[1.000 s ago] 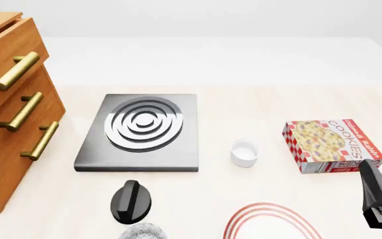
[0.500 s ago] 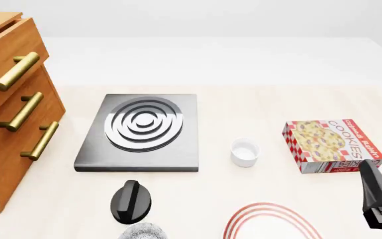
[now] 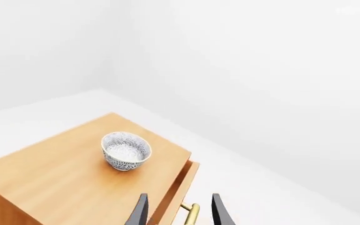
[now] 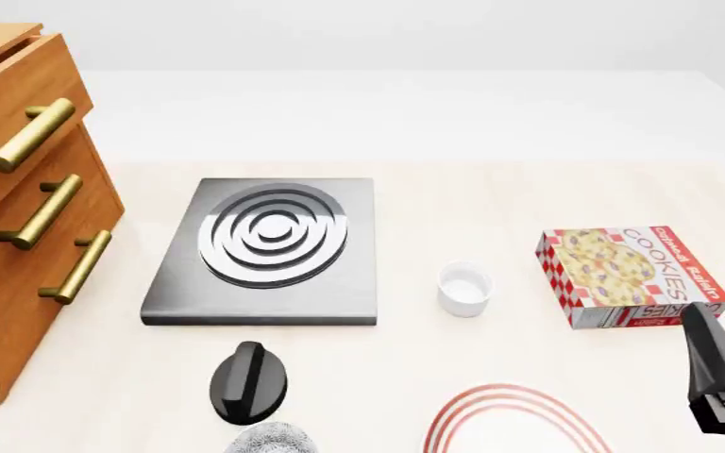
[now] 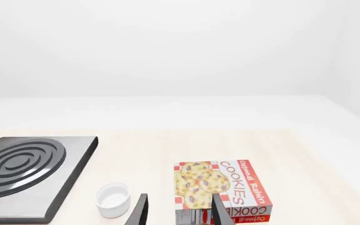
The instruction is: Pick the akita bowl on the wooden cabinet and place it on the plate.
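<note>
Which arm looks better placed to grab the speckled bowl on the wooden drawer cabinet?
Probably the left: its open gripper overlooks the speckled black-and-white bowl atop the orange-brown wooden cabinet. The right gripper faces the cookie box.

The light is bright and soft in all the pictures, with white walls that look washed out and no dark corners. Ahead of the left gripper (image 3: 177,211), the akita bowl (image 3: 125,150) drops only a faint shadow on the wooden cabinet (image 3: 61,183), and ahead of the right gripper (image 5: 177,211) the cookie box (image 5: 221,187) and the small white cup (image 5: 113,199) have thin, pale shadows too. Everything looks sharp with no blur or bending at the edges, and the silver rings of the stove plate (image 4: 268,250) shine with a little glare.
</note>
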